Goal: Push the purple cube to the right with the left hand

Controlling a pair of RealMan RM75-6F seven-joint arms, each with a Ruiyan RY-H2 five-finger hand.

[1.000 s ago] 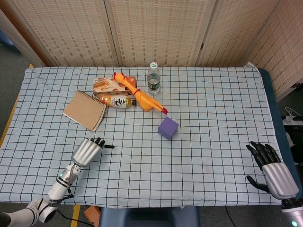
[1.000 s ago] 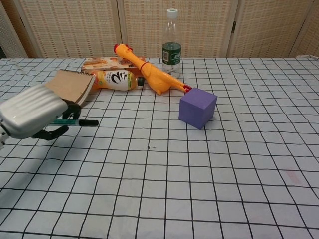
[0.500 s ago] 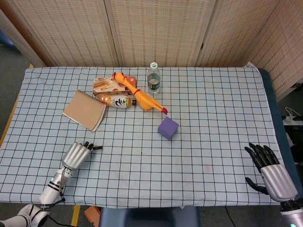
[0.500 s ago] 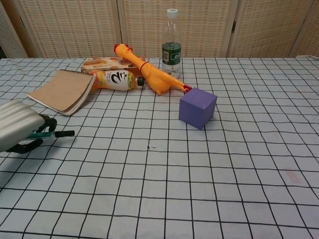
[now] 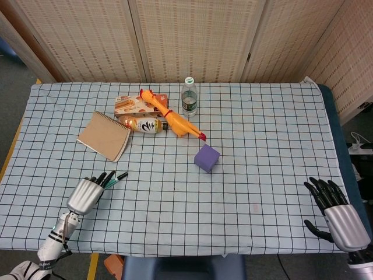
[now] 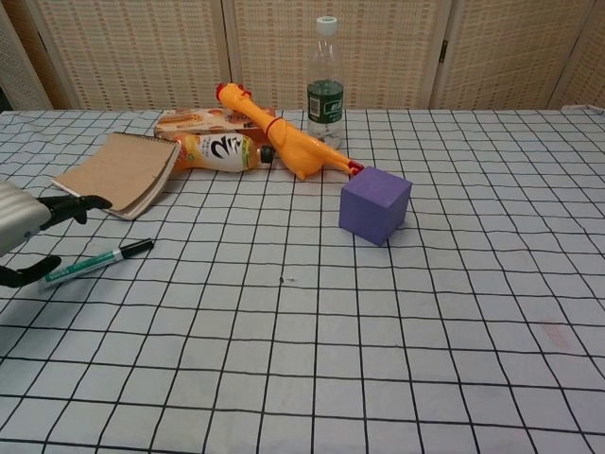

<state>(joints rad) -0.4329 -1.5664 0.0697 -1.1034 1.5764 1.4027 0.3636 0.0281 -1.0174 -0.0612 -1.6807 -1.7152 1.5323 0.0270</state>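
Drawing back toward the near left corner, the left robot hand (image 5: 87, 192), empty with fingers apart beside a green marker (image 6: 98, 262), should probably end up farther from the purple cube (image 5: 207, 158), mid-table by the rubber chicken (image 5: 169, 118).

cloth (image 5: 262, 146): checked fabric, matt
cube (image 6: 375, 204): matt, smooth
bottle (image 6: 325, 83): clear glossy plastic
notebook (image 5: 104, 135): matt brown card
left hand (image 5: 87, 192): brushed silver metal
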